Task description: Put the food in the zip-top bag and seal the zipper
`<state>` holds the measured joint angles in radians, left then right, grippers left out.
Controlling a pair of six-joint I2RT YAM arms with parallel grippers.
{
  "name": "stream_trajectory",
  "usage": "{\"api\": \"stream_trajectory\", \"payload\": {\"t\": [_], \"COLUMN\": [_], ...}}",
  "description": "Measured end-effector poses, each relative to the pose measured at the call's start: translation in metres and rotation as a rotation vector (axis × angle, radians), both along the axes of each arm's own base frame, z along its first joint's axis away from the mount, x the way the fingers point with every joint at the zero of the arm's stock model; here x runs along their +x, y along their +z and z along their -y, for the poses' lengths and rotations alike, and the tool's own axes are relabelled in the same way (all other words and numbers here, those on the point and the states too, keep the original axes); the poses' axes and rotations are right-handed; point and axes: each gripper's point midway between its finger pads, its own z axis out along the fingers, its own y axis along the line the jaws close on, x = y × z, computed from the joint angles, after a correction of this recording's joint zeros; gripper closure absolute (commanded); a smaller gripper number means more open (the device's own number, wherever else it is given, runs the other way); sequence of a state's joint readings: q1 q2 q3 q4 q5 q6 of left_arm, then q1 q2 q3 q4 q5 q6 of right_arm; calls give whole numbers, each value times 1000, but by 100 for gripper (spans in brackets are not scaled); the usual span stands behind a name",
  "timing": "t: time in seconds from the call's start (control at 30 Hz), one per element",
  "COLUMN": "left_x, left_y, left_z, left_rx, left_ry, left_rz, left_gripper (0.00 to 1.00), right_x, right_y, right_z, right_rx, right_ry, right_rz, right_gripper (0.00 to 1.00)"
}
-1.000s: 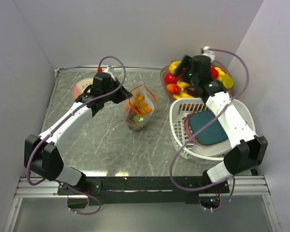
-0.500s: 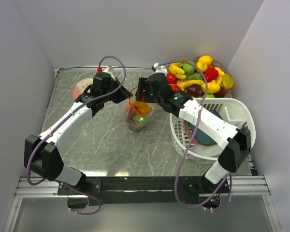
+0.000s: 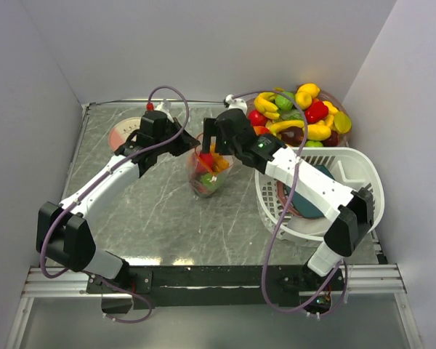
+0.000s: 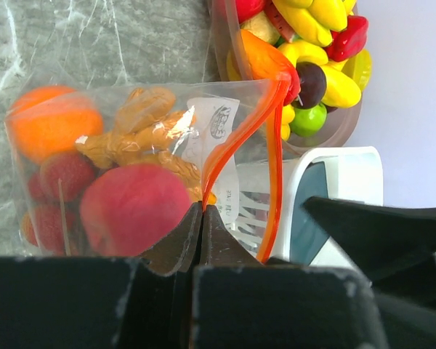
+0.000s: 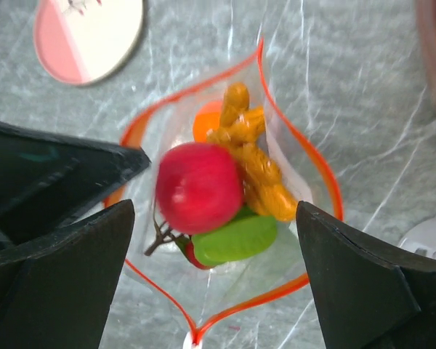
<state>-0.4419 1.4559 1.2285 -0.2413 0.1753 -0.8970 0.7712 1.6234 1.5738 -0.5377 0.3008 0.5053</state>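
Observation:
The clear zip-top bag (image 3: pixel 207 173) stands open on the table, and my left gripper (image 3: pixel 190 142) is shut on its orange-red zipper (image 4: pixel 240 138) at the mouth's left edge. My right gripper (image 3: pixel 209 142) hangs open just above the mouth, holding nothing. Between its fingers a blurred red food piece (image 5: pixel 198 185) sits free inside the bag, over a green piece (image 5: pixel 236 238), a knobbly yellow-brown piece (image 5: pixel 251 156) and an orange one (image 5: pixel 207 120). The white slider (image 5: pixel 191 340) is at the near end of the zipper. The left wrist view shows the bag (image 4: pixel 131 167) from the side.
A clear bowl (image 3: pixel 298 116) heaped with more toy food stands at the back right. In front of it is a white slatted basket (image 3: pixel 370 182) holding a teal plate (image 3: pixel 309 206). A pink-and-white disc (image 3: pixel 122 131) lies at the back left.
My right gripper came from the bowl to above the bag's mouth, then opened, and the red piece now lies inside the bag. The left gripper kept its hold.

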Motion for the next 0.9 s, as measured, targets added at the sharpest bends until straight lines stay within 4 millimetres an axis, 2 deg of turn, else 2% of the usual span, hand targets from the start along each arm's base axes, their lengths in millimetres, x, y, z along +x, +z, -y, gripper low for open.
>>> {"api": "stream_trajectory", "payload": {"t": [0.07,0.13,0.2,0.3,0.4,0.5,0.6,0.73,0.8,0.9], "left_x": [0,0,0,0,0,0,0,-1,-1,-3], "left_y": [-1,-3,-4,-2,-1,-1,-1,-1,-1,0], "left_z": [0,0,-1,-2,-3,-3,-2,-2,-1,0], "left_rx": [-6,-7,-4,-2,-1,-2,-2,-4,-6,-8], "left_ry": [3,5,10,15,17,16,15,10,6,-3], "left_rz": [-1,-4,-5,2,5,5,5,5,4,3], "left_gripper": [99,99,99,99,99,99,99,99,99,99], "right_x": [6,19,37,69,95,122,148,163,171,188], "right_y": [10,19,28,42,44,36,13,-20,-24,-19], "right_z": [6,25,52,106,153,184,212,244,261,281], "right_rx": [4,3,-8,-27,-43,-68,-91,-116,-104,-57], "right_ry": [-13,-47,-112,-244,-337,-403,-459,-522,-560,-613], "right_rz": [20,32,42,74,81,71,37,-26,-35,-10], "right_gripper": [0,0,0,3,5,8,9,9,9,9]}}
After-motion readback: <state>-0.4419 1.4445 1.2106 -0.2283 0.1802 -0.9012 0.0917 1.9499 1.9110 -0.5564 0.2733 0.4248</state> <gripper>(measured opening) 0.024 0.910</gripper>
